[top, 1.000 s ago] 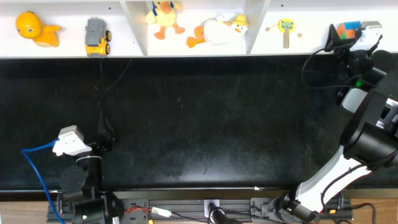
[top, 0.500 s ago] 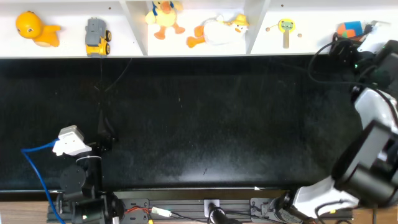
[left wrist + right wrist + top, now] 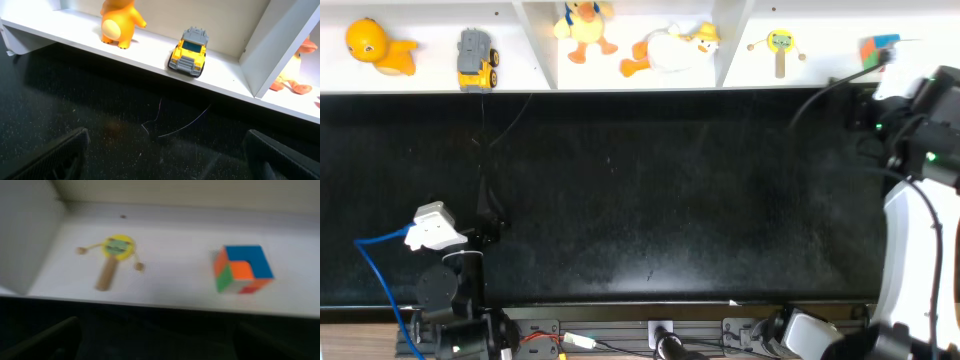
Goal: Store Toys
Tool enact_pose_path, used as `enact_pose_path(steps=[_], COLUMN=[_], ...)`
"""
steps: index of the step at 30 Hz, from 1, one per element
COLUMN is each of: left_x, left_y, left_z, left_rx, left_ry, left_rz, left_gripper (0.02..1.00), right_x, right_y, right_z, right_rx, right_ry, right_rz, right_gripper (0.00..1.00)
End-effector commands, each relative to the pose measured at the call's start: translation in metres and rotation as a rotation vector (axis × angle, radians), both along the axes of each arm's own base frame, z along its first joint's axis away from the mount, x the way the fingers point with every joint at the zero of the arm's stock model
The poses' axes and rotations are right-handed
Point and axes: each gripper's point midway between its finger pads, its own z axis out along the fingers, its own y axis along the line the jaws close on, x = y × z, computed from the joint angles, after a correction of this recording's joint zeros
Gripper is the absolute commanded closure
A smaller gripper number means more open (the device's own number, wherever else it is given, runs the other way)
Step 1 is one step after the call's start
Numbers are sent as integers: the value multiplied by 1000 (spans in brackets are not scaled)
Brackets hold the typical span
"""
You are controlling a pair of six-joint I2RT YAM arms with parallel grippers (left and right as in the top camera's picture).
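A multicoloured cube (image 3: 243,269) (image 3: 878,47) stands on the white shelf (image 3: 640,78) in its rightmost compartment, beside a yellow rattle drum (image 3: 112,260) (image 3: 779,46). My right gripper (image 3: 155,347) hangs open in front of that compartment, a short way back from the cube, with nothing between its fingers. The left gripper (image 3: 165,162) is open too, low over the black table at the near left, facing an orange duck toy (image 3: 117,22) and a yellow truck (image 3: 190,50) on the shelf.
A yellow duck plush (image 3: 584,28) and a white duck plush (image 3: 670,50) lie in the middle compartment. Upright white dividers (image 3: 542,40) separate the compartments. The black table (image 3: 650,190) stretches wide and bare in front of the shelf. A blue cable (image 3: 380,270) trails by the left arm's base.
The right gripper drew back from the cube on the shelf. The left arm stayed still.
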Motion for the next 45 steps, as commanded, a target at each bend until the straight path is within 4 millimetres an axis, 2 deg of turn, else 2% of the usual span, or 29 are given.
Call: enact_pose_path(steps=[1, 7, 10, 14, 19, 21, 24, 34, 42, 45], left_x=[0, 0, 0, 0, 0, 0, 0, 0, 0, 0], left_y=[-2, -2, -2, -2, -2, -2, -2, -2, -2, -2], left_z=[1, 1, 1, 1, 1, 1, 1, 1, 1, 1], left_rx=[-15, -15, -15, -15, -15, -15, -15, -15, -15, -15], left_ry=[-12, -12, -12, -12, -12, -12, -12, -11, -11, -12], left_rz=[-7, -7, -7, -7, -7, -7, -7, -7, -7, -7], left_gripper=[20, 20, 20, 23, 20, 20, 23, 20, 20, 20], right_x=[-8, -31, -50, -76, -98, -102, -104, -101, -114, -120], right_y=[52, 142, 173, 191, 193, 192, 191, 192, 190, 167], right_z=[34, 63, 66, 59, 53, 49, 41, 37, 57, 65], right_rx=[-49, 6, 28, 53, 242, 268, 268, 268, 263, 130], right_ry=[-80, -142, -128, -60, 65, 99, 133, 147, 77, -2], right_rz=[148, 364, 440, 492, 383, 362, 355, 353, 361, 293], right_gripper=[5, 5, 5, 5, 5, 7, 5, 7, 5, 5])
